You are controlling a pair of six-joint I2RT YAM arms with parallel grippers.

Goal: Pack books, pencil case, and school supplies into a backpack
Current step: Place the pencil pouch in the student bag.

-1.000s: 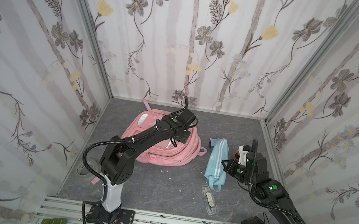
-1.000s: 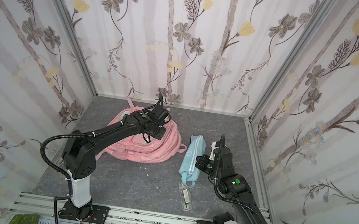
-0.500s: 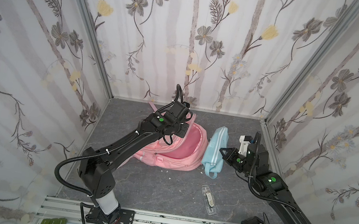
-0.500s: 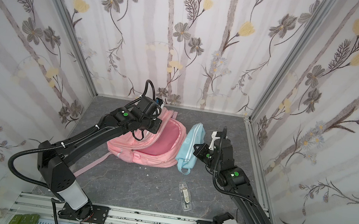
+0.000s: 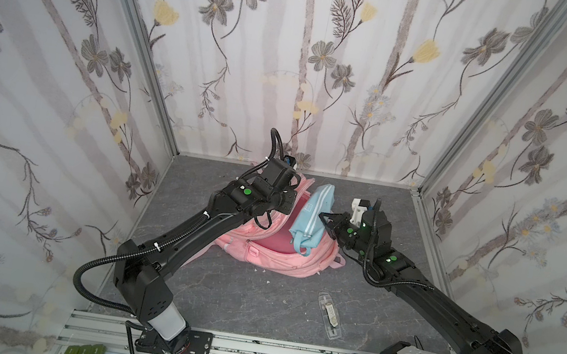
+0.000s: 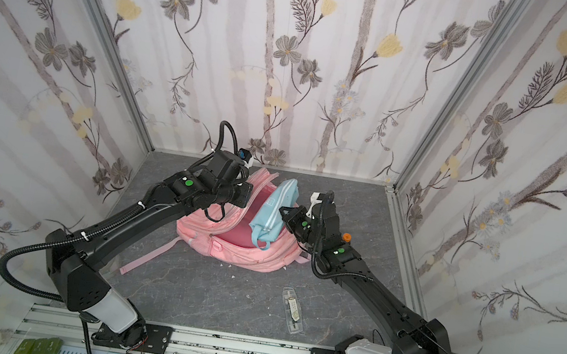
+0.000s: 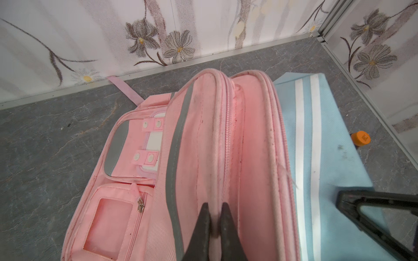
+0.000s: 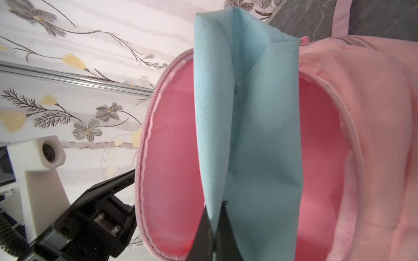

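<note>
Here, pink backpack [image 5: 284, 262] at 12 o'clock on the grey table [image 5: 217, 301], with gaping main compartment; left gripper [image 7: 213, 209] pinched tight on its zip rim; right gripper [image 8: 216, 210] clamped on the light-blue pencil case [image 5: 312, 214], tilted over that opening; clear plastic case [image 5: 330, 314] at 5 o'clock.

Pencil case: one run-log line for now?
left end effector: shut on backpack rim, mouth open | right end effector: shut on pencil case at mouth | clear case: unpacked
</note>
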